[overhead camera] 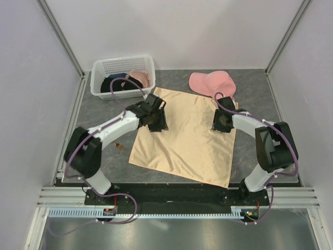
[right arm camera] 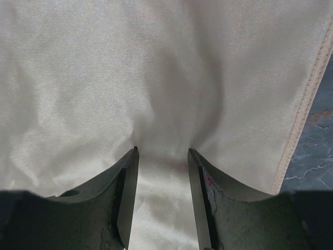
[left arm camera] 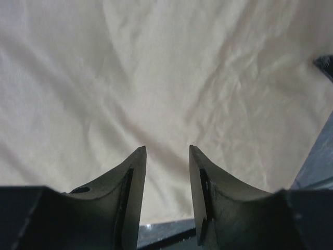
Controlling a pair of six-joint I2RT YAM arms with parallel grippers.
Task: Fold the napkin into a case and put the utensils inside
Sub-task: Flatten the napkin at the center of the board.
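The napkin, a shiny peach-tan square, lies spread flat on the grey table. My left gripper hangs over its upper left edge, and the left wrist view shows that gripper open above the cloth with nothing between its fingers. My right gripper is over the napkin's right edge. In the right wrist view this gripper is open, its fingertips pressing into the cloth, which puckers between them. A small brown piece, possibly one of the utensils, lies left of the napkin.
A white basket with dark and pink clothes stands at the back left. A pink cap lies at the back right, just beyond the napkin's far corner. White walls close in the table on three sides.
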